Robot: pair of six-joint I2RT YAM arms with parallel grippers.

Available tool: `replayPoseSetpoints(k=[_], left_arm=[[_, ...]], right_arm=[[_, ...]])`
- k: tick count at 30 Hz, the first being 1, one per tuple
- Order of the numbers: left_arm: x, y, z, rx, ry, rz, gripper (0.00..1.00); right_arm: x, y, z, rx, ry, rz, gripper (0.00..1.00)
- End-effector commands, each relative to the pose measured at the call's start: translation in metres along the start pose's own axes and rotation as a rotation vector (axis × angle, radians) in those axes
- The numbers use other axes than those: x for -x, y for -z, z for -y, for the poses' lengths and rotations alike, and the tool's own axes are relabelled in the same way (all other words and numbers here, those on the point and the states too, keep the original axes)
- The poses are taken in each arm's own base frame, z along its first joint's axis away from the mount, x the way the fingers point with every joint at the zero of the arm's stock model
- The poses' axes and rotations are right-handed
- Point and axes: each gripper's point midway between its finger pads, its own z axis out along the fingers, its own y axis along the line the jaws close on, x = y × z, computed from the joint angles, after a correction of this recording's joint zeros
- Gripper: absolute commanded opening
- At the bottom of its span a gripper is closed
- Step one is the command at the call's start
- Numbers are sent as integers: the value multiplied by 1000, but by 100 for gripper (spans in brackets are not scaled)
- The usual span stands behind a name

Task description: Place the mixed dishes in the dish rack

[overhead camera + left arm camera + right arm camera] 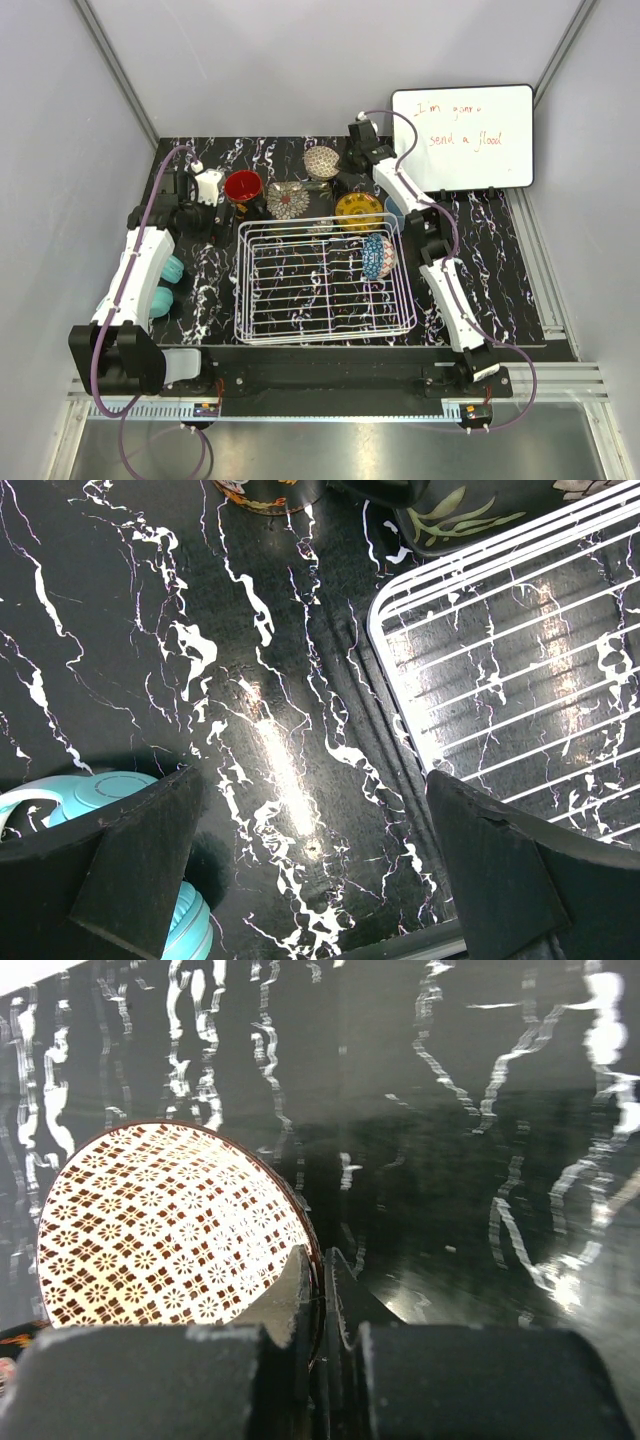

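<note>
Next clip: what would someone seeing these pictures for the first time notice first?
The white wire dish rack dominates the centre, with a single blue patterned bowl propped on edge at its right side. Behind it, the right tool is pinched on the rim of the beige-brown bowl, while the left tool hangs open beside the rack's left side. A whiteboard with red handwriting stands at the far right.

A robot lab cell: plain grey panel walls [300,60], aluminium rails [330,411] and a whiteboard [462,137] (handwritten in red).

Whiteboard [462,135], teal objects [171,269], marbled table [500,290]
</note>
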Motion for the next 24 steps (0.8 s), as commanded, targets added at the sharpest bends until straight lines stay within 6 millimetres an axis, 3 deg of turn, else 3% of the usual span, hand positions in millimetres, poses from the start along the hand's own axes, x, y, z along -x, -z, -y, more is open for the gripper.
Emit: replayPoseSetpoints(k=[1, 5, 9, 13, 19, 24], left_arm=[[14, 1, -1, -3, 1, 47, 97], [12, -2, -2, -6, 2, 39, 97], [11, -5, -1, -15, 7, 38, 97], [11, -6, -1, -15, 6, 35, 97], [11, -4, -2, -17, 8, 35, 97], [8, 2, 3, -35, 4, 20, 97]], right_arm=[[51, 38, -5, -44, 53, 109, 2], [58, 45, -6, -55, 66, 124, 4], [58, 47, -8, -48, 71, 122, 39], [54, 41, -8, -36, 61, 111, 51], [43, 30, -8, -19, 45, 88, 49], [33, 21, -14, 23, 12, 59, 41]])
